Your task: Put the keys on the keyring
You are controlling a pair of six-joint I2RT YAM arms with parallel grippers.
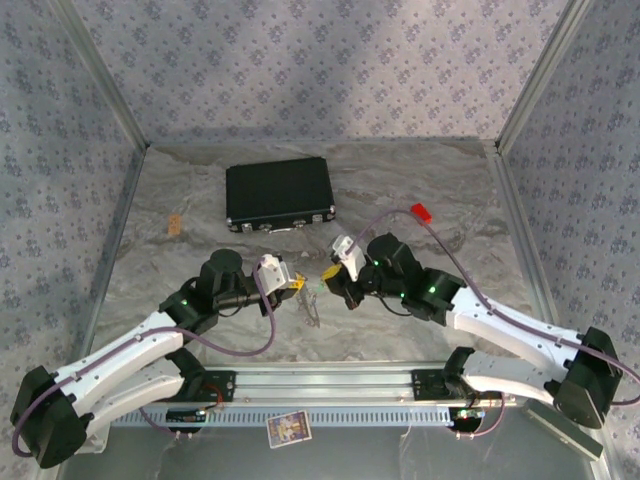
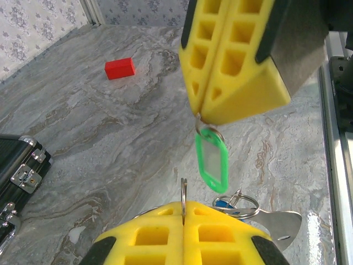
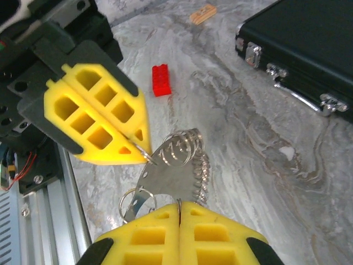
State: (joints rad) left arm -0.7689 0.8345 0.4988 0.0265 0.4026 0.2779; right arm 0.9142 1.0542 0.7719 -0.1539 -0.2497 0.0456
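Above the bench [image 1: 420, 335], left end effector [image 2: 183, 208] clamps a thin metal ring [image 2: 183, 190]. Right end effector [image 2: 202, 112] clamps the green key [image 2: 212, 163] by its top loop. Blue key [image 2: 223, 203] is beside the left tips.

Table contents, by position
Case [image 1: 279, 194] at rear centre; block [image 1: 420, 211] to its right. In front of the case, left gripper [image 1: 297, 285] meets right gripper [image 1: 328, 270], with keyring [image 3: 185, 150] and keys [image 2: 212, 163] between them.
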